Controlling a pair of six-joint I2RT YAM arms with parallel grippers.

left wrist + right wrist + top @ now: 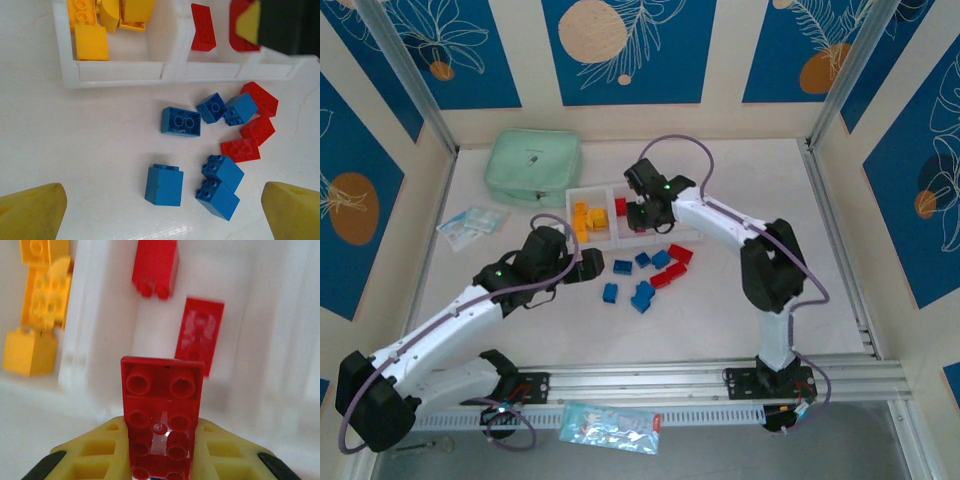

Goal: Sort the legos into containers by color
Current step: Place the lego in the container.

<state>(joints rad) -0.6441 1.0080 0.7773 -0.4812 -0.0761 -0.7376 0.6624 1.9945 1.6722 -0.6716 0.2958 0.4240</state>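
Note:
The white tray [582,189] lies mid-table. Its left compartment holds several yellow bricks [588,218] [91,42]. Two red bricks [156,267] [200,335] lie in the middle compartment. My right gripper [642,212] [161,460] hangs over that middle compartment, shut on a long red brick [162,410] with its underside facing the camera. Several blue bricks [643,296] [181,121] and three red bricks [665,277] [240,149] lie loose in front of the tray. My left gripper [595,262] [162,215] hovers open just left of them, with several bricks lying ahead of its wide-apart fingers [30,212].
A mint green pouch [533,155] sits at the back left. Small plastic packets [472,224] lie left of the tray. Another packet [610,427] rests on the metal rail [720,380] at the near edge. Frame posts stand at both back corners.

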